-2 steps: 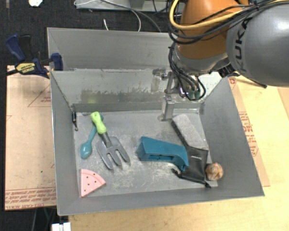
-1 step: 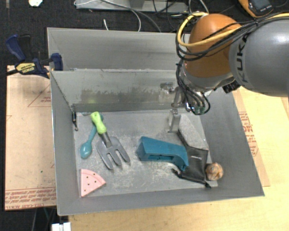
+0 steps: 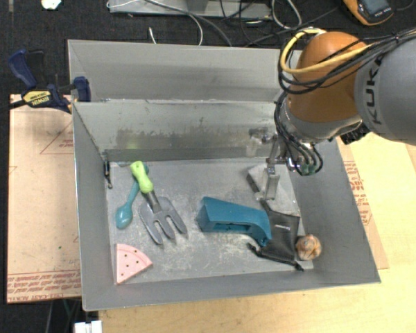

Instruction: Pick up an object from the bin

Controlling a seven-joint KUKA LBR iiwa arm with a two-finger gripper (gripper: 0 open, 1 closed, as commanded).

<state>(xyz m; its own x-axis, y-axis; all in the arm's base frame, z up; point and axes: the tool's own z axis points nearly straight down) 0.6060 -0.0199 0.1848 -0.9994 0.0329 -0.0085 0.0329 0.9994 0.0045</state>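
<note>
The tool (image 3: 262,184) hangs with its 2 fingers apart and empty over the grey bin (image 3: 215,266), just behind the blue plastic holder (image 3: 232,219).

One each: fork (image 3: 156,210), spoon (image 3: 127,207), pink wedge (image 3: 130,262), blue block (image 3: 229,217), black piece (image 3: 281,245), tan lump (image 3: 308,246)

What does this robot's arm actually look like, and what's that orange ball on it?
The arm is thick, rounded and grey, with black KUKA lettering on its side. The orange ball is a glossy cover on its wrist, with yellow and black cables looped across it. Below hangs a small, slim metal gripper.
</note>
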